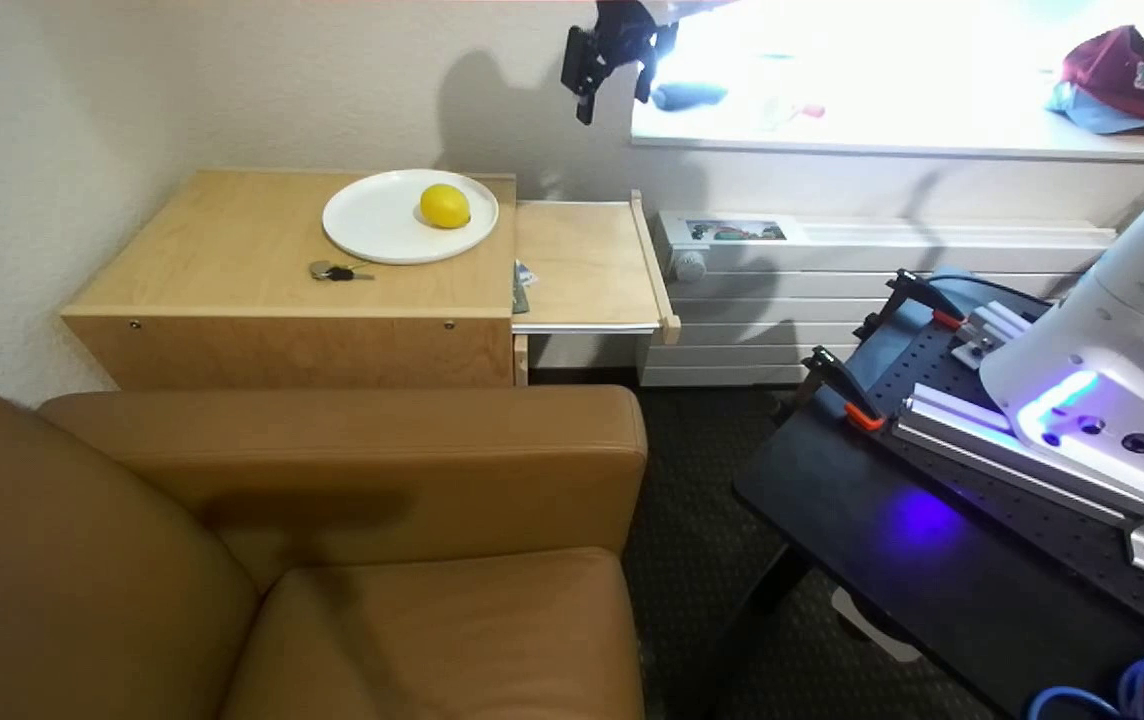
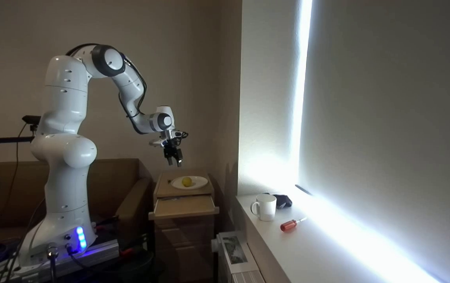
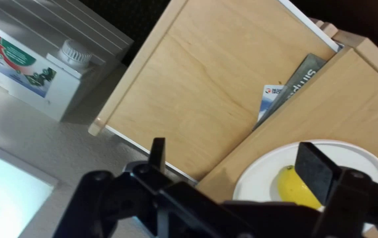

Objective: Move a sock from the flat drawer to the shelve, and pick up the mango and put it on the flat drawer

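Observation:
The yellow mango, a lemon-like fruit, lies on a white plate on top of the wooden cabinet. The mango also shows in an exterior view and, partly hidden by a finger, in the wrist view. The flat drawer is pulled out of the cabinet. A dark bluish bundle, apparently the sock, lies on the white window-sill shelf; it shows in both exterior views. My gripper is open and empty, high above the drawer and plate; its fingers spread wide in the wrist view.
Cards lie in the drawer by the cabinet edge. Keys lie beside the plate. A mug and red screwdriver stand on the sill, with caps farther along. A radiator and sofa arm flank the cabinet.

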